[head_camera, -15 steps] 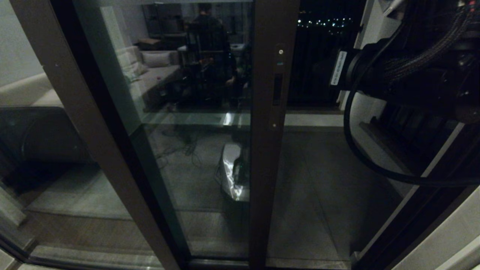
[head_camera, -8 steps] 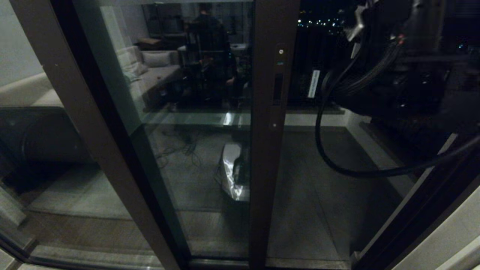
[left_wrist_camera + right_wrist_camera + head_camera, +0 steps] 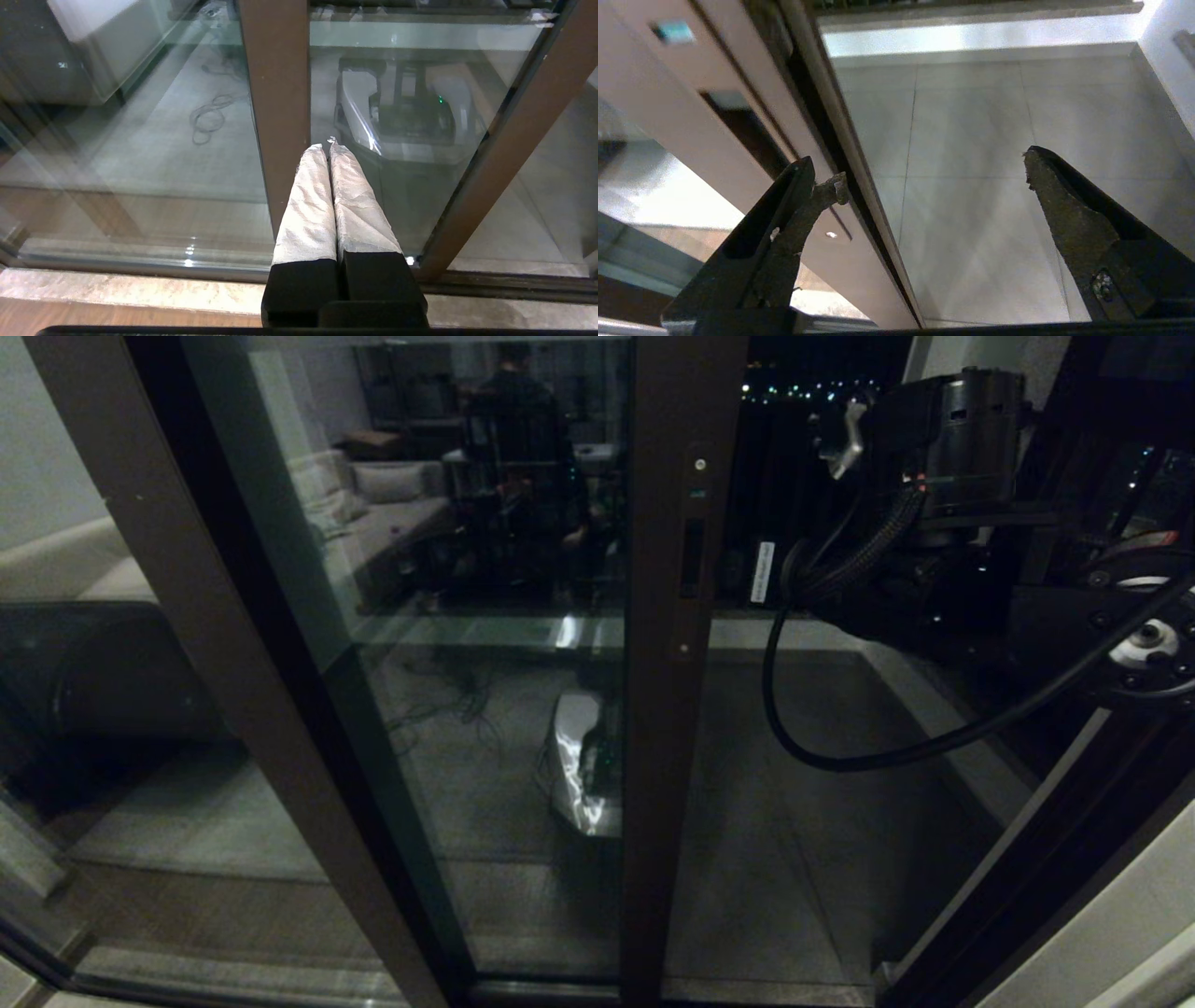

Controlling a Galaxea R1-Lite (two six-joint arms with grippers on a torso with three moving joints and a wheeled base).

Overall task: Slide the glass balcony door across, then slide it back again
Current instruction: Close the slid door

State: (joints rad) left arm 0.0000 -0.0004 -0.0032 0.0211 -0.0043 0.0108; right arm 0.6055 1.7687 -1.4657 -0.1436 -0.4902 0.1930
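Door [image 3: 674, 709] stands partly slid across: its brown stile runs top to bottom near the middle of the head view, with glass to its left and an open gap to its right showing the balcony floor [image 3: 803, 821]. On the stile sits a narrow black slot handle [image 3: 692, 558], with a small screw [image 3: 699, 465] above it and another [image 3: 684, 650] below.

Beyond the gap, dark railing [image 3: 794, 504] bars stand at the far edge of the balcony, with distant lights over them.

The right arm [image 3: 943, 523] reaches in from the right at handle height, a black cable [image 3: 840, 761] looping beneath it. The end effector itself is not clear in the head view. In the right wrist view the right end effector [image 3: 934, 172] is spread wide and grips nothing. One finger [image 3: 826, 191] lies just beside the stile's [image 3: 691, 130] edge, near the handle [image 3: 742, 135]; I cannot tell whether it touches. The other finger [image 3: 1064, 210] hangs over the tiled floor [image 3: 971, 163] in the gap, well apart from the frame.

The left end effector [image 3: 329, 145], seen only in the left wrist view, has its two pale wrapped fingers [image 3: 310, 200] pressed together with nothing between them. It points low at a brown frame post [image 3: 275, 93] and the glass beside it, above the stone sill [image 3: 140, 289]. The glass reflects the robot's base [image 3: 397, 121] and a sofa [image 3: 383, 513] in the room behind.
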